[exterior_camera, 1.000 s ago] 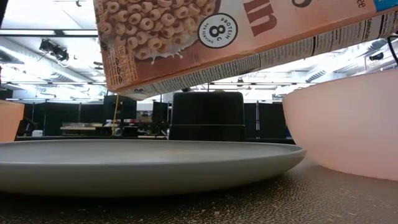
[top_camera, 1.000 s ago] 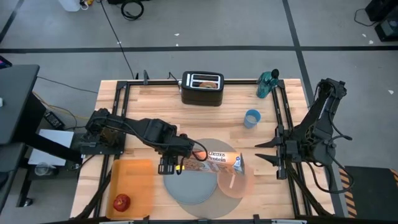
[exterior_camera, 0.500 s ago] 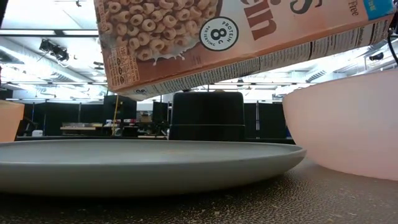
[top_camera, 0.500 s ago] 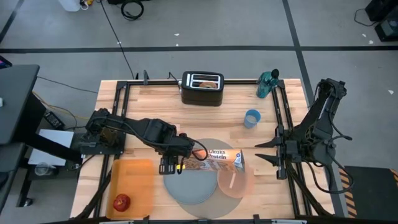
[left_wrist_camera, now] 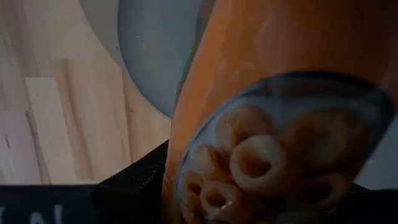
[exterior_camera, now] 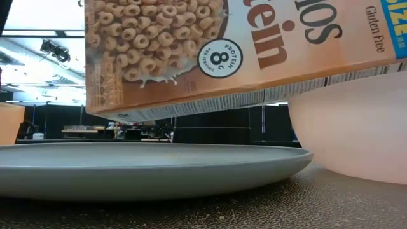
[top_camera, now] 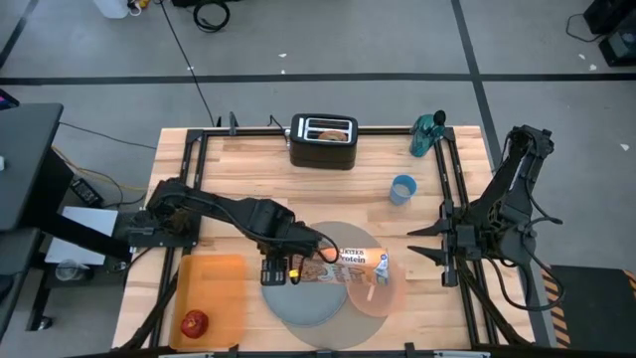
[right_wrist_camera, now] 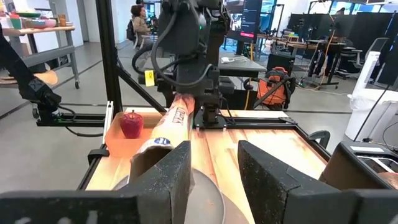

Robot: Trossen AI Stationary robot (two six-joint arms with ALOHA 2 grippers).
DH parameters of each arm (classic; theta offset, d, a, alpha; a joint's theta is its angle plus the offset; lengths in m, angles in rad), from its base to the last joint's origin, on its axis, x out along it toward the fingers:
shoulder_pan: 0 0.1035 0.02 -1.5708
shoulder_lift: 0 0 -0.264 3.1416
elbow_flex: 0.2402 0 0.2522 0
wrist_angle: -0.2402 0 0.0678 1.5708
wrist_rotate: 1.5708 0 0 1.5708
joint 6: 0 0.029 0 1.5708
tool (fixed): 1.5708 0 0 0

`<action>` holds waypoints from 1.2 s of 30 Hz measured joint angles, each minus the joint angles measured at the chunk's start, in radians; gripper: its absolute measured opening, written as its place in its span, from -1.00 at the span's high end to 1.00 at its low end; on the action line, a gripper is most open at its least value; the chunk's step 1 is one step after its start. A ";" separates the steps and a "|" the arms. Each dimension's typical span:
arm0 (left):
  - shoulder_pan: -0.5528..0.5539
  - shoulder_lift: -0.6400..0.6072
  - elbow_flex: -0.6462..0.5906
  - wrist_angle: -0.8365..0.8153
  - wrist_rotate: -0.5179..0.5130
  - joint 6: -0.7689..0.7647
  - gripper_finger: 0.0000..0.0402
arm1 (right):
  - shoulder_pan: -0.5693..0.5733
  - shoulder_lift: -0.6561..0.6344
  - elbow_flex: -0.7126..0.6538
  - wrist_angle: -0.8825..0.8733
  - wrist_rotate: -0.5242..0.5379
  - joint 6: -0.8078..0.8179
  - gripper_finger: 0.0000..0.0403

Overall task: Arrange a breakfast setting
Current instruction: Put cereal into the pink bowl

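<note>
My left gripper (top_camera: 294, 268) is shut on an orange cereal box (top_camera: 343, 265) that lies lengthwise over the round grey mat (top_camera: 333, 237) and the smaller grey plate (top_camera: 308, 303). The box's free end (top_camera: 381, 265) is over the translucent pink bowl (top_camera: 376, 293), which stands on the mat's right part. The red apple (top_camera: 194, 321) lies on the orange tray (top_camera: 211, 288). My right gripper (right_wrist_camera: 214, 174) waits open at the table's right side. I cannot make out the spoon. My left gripper pinches the cereal box at its end toward the table's left (top_camera: 303, 268), between its two fingers. The fingers come down from above onto the box. The box is lifted clear of plate and table, lying about level (exterior_camera: 241, 57).
A black toaster (top_camera: 323, 141) with something brown in its slots stands at the far edge. A blue cup (top_camera: 402, 189) and a teal bottle (top_camera: 428, 132) are at the far right. Black frame rails run along both table sides.
My left gripper has moved toward the table's near edge and a little right, carrying the box. The box has come lower and nearer over the plate, and its free end now lies over the pink bowl.
</note>
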 joint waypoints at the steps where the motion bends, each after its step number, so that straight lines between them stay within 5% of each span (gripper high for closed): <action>1: 0.000 0.002 0.000 0.000 0.002 0.002 -0.04 | 0.000 0.000 0.000 0.000 0.000 0.000 0.30; 18: 0.000 -0.003 0.001 -0.001 0.019 0.003 -0.04 | 0.008 0.002 0.000 -0.009 -0.037 0.009 0.30; 36: 0.000 -0.005 0.002 -0.001 0.019 0.009 -0.04 | -0.093 0.246 -0.012 -0.120 -0.094 0.285 0.24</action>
